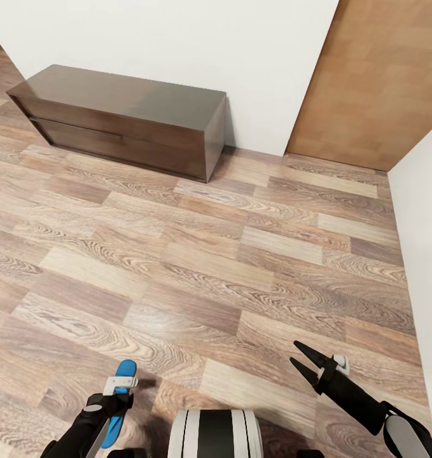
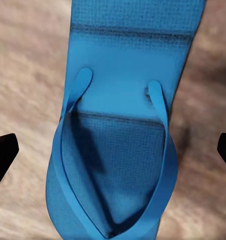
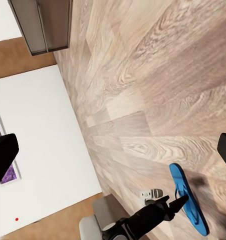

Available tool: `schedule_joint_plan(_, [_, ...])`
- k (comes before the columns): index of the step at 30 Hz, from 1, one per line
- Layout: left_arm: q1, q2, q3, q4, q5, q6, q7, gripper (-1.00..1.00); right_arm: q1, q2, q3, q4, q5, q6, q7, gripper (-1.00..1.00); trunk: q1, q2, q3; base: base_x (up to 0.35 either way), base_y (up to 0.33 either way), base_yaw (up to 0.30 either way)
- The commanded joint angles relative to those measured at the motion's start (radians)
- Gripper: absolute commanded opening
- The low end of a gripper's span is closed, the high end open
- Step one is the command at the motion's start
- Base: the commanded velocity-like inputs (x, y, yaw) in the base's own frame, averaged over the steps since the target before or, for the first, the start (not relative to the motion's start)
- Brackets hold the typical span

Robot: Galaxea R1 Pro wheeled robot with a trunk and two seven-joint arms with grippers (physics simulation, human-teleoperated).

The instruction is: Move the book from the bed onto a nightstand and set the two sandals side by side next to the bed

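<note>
One bright blue sandal (image 1: pixel 126 369) lies flat on the wood-plank floor (image 1: pixel 228 254) at the bottom left of the head view. My left gripper (image 2: pixel 113 150) hovers straight above that sandal (image 2: pixel 128 60), open, its black fingertips (image 2: pixel 3 152) spread wider than the sole and apart from it. In the right wrist view the left arm reaches down over the same sandal (image 3: pixel 199 220). My right gripper (image 1: pixel 294 352) hangs open over bare floor at the lower right, holding nothing. The book, the bed, the nightstand and the second sandal are out of view.
A long, wide dark wooden cabinet (image 1: pixel 126 114) with two wide drawers stands against the white far wall. A brown wooden wall panel (image 1: pixel 381 76) fills the far right corner, and a white wall (image 1: pixel 425 222) runs along the right. The purple painting (image 3: pixel 10 176) hangs on a wall.
</note>
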Motion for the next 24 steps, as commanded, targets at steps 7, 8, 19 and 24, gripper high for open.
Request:
schedule_joint_plan(7, [0.0, -0.001, 0.003, -0.001, -0.01, 0.005, -0.001, 1.0, 0.0, 0.0, -0.05, 0.0, -0.002, 0.02, 0.001, 1.0, 0.002, -0.001, -0.016, 0.0, 0.0, 0.0])
schedule_joint_plan(8, [0.0, -0.001, 0.003, -0.001, -0.01, 0.005, -0.001, 1.0, 0.0, 0.0, -0.052, 0.0, -0.001, 0.022, 0.001, 1.0, 0.002, -0.001, -0.02, 0.0, 0.0, 0.0])
schedule_joint_plan(19, [0.0, -0.001, 0.003, -0.001, -0.01, 0.005, 0.0, 1.0, 0.0, 0.0, -0.056, 0.0, -0.002, 0.027, 0.001, 1.0, 0.003, -0.002, -0.031, 0.0, 0.0, 0.0])
schedule_joint_plan(24, [0.0, -0.001, 0.004, -0.001, -0.01, 0.005, 0.0, 1.0, 0.0, 0.0, -0.056, 0.0, -0.002, 0.027, 0.001, 1.0, 0.005, -0.003, -0.043, 0.0, 0.0, 0.0])
